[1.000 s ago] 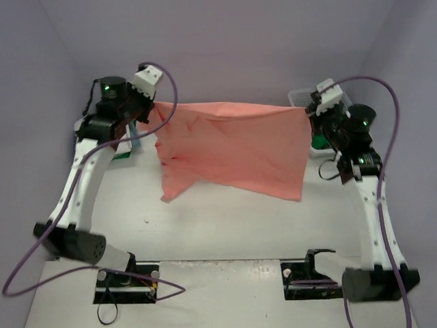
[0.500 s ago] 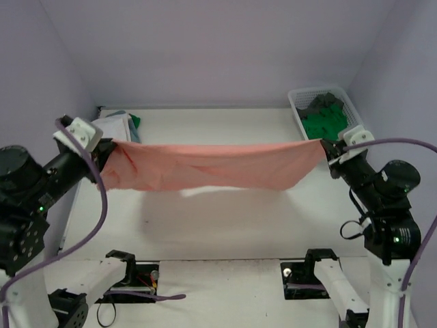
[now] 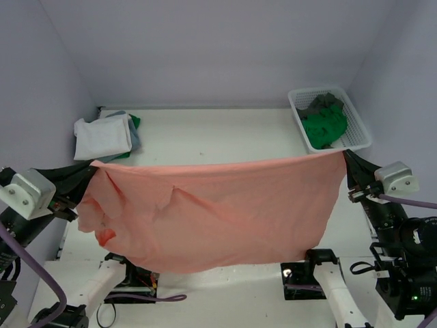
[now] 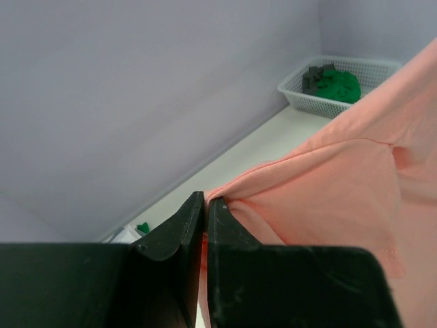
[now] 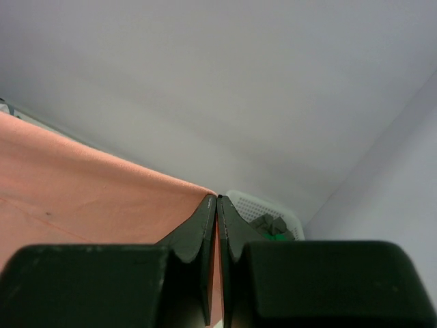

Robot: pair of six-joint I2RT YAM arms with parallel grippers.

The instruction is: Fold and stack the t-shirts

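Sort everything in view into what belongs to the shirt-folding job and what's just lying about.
Job:
- salmon t-shirt, stretched between left gripper and right gripper, both shut on it
- folded stack, far left
- green t-shirt and dark grey t-shirt, crumpled

Lying about:
- white mesh basket holding those two
- table

The salmon t-shirt (image 3: 218, 212) hangs like a curtain between your left gripper (image 3: 92, 168) and right gripper (image 3: 343, 154), both clamped on its top edge, and it bars the whole near span between the arms. Beyond it the middle of the table (image 3: 218, 133) lies open. That room is hemmed by the folded stack (image 3: 102, 137) far left, the mesh basket (image 3: 362, 133) far right and walls (image 3: 218, 48) on three sides.
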